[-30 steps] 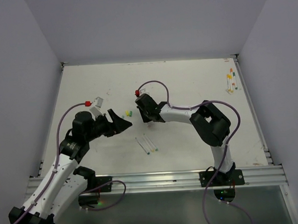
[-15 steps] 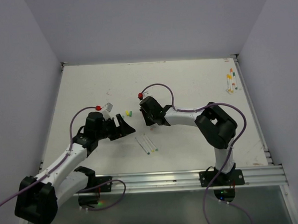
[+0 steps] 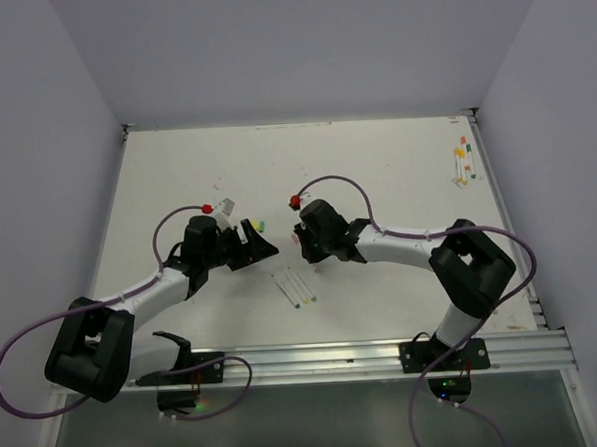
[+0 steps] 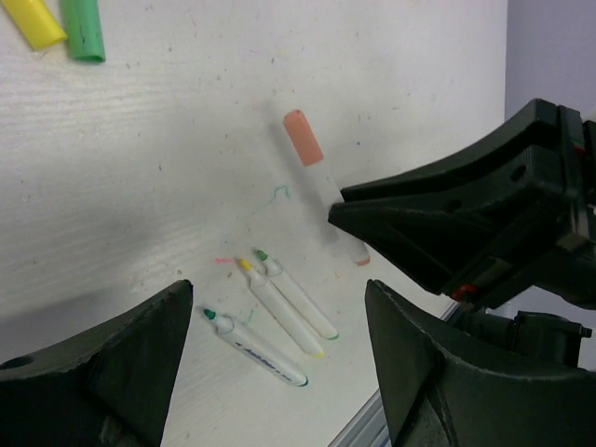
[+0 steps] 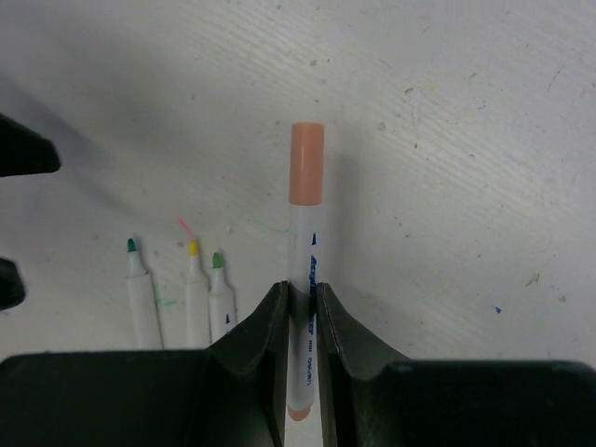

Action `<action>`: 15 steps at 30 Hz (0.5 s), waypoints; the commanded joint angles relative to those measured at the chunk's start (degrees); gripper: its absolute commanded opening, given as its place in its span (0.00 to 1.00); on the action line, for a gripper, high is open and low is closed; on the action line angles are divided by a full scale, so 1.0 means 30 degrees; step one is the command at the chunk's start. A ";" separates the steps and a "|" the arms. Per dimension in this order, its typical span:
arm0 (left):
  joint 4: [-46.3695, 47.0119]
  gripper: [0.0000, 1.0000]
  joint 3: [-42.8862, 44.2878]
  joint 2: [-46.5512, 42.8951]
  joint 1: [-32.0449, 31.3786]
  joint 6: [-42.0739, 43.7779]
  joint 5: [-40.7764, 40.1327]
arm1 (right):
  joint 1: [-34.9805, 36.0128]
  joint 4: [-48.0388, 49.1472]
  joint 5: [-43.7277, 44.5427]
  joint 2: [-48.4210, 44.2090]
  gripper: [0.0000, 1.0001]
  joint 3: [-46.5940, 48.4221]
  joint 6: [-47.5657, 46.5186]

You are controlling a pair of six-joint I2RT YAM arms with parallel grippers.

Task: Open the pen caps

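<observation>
Right gripper: clamped narrow on the white barrel of a pen; its orange cap is on.
Left gripper: wide, empty, near the cap.
Change: the arms have closed in on each other.
Meaning: the cap pull is likely next.

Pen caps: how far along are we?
Done: three uncapped pens lie near the front, three loose caps farther back. In hand: the right end effector is shut on the orange-capped pen; the left end effector is open, facing it. Left: that orange cap, plus the capped pens at the far right edge.
</observation>
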 commanded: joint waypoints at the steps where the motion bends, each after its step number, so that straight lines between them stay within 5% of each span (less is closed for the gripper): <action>1: 0.2503 0.77 0.0333 -0.0164 0.0084 -0.0311 0.0312 | 0.0088 0.0854 -0.1401 -0.1872 0.00 -0.0255 -0.0256; 15: 0.3618 0.75 0.0363 0.0070 0.0084 -0.1248 0.0752 | 0.1347 0.0796 -0.3483 -0.3632 0.00 0.0008 0.0712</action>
